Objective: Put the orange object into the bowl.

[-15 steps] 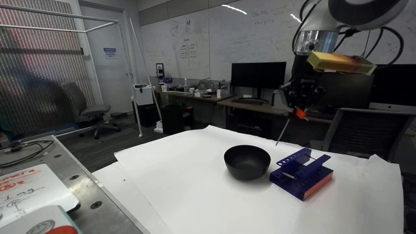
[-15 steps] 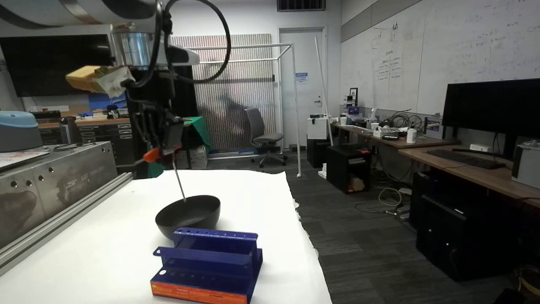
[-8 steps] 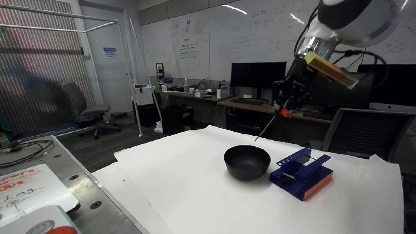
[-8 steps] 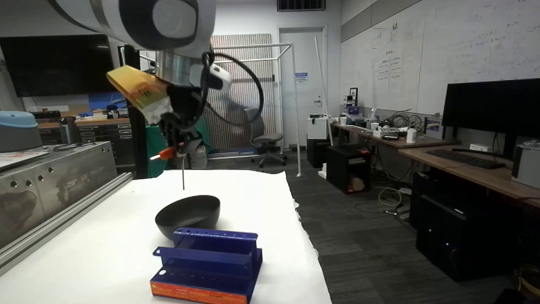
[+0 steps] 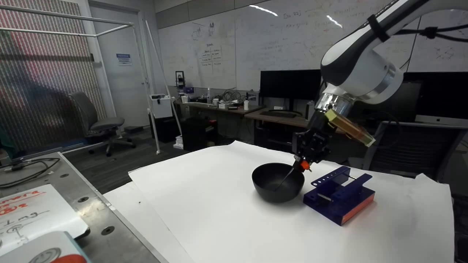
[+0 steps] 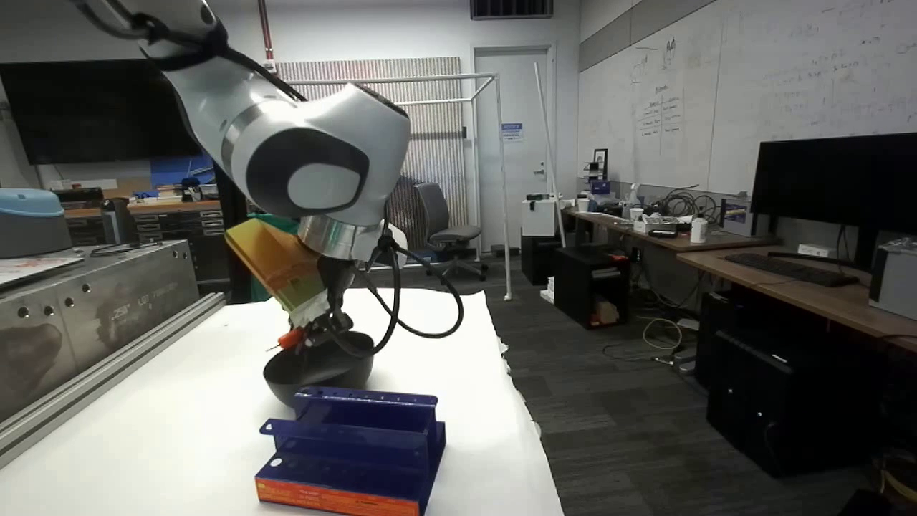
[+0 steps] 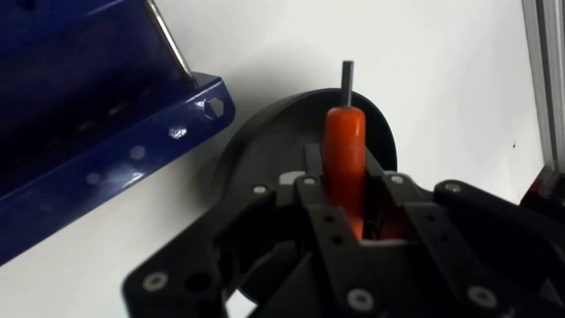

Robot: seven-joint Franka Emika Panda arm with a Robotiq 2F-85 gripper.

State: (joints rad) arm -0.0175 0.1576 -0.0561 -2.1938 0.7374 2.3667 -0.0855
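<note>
Fingers (image 7: 313, 161) clamped on orange object (image 7: 345, 145), one per side (short metal tip (image 7: 347, 84) projecting from its end). Position in both exterior views: just above rim of black bowl (image 5: 267, 182), contact not discernible. Thin rod (image 5: 286, 177) slanting down into bowl. Blue rack (image 5: 340, 201) just beside, on same white-covered worktop (image 5: 215, 212).

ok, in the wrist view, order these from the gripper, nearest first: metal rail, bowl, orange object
1. orange object, held between the fingers
2. bowl, just beyond the fingers, partly hidden by them
3. metal rail, off at the right edge
</note>
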